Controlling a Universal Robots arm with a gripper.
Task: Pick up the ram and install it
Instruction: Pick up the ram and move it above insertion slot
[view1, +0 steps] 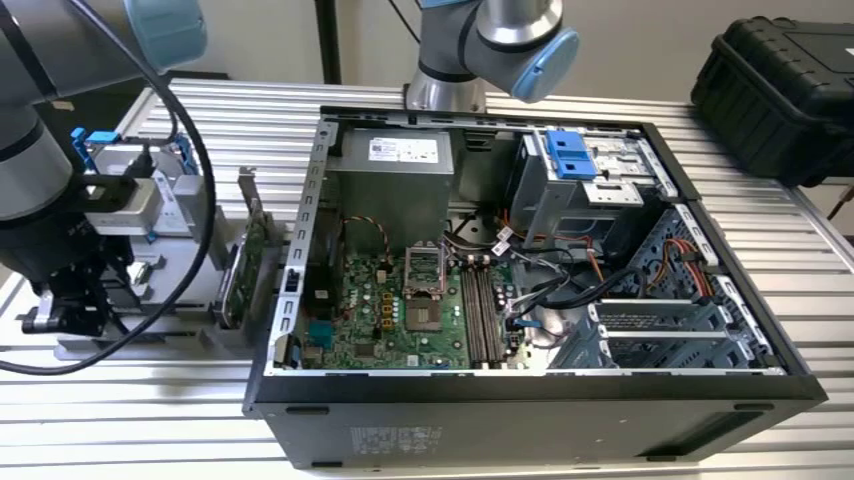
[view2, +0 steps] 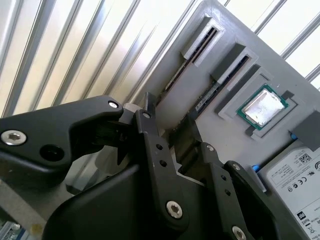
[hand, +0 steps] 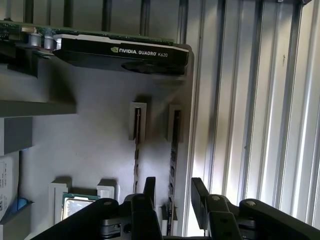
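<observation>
Worktop: one slatted metal worktop (view1: 254, 120) carries everything, and its ribs give the case and the tray a flat seat.
Computer case: one (view1: 534, 395), laid on its side with the panel off. This puts the motherboard (view1: 387, 300) face up and lets me reach its memory slots (view1: 483, 305) from above.
Arms: two in the exterior view. Mine (view1: 40, 150) is bent down over the tray at the worktop's edge on the exterior view's left. The other's base (view1: 447, 60) stands at the far edge behind the case.
Tray: one grey parts tray (hand: 90, 145), just beside the case's wall. It has a shaped recess for each part, so I judge nothing can slide.
Graphics card: one (hand: 120, 52), stood on edge along one side of the tray.
Hard drive: one (view2: 295, 175), on edge in its recess.
Gripper: one (hand: 174, 187), fingers parted wide open, one each side of the ram. I judge it has not pinched yet, and I cannot tell whether it touches.
Ram: two sticks, each on edge in its own slotted holder, so the long top edge is offered to the fingers. The ram (hand: 174, 150) I am over is the one along the tray's outer edge, next to bare worktop ribs. The second stick (hand: 136, 160) stands just beside it, toward the tray's middle.
Processor: one (view2: 261, 107), face up in a square pocket near the sticks.
</observation>
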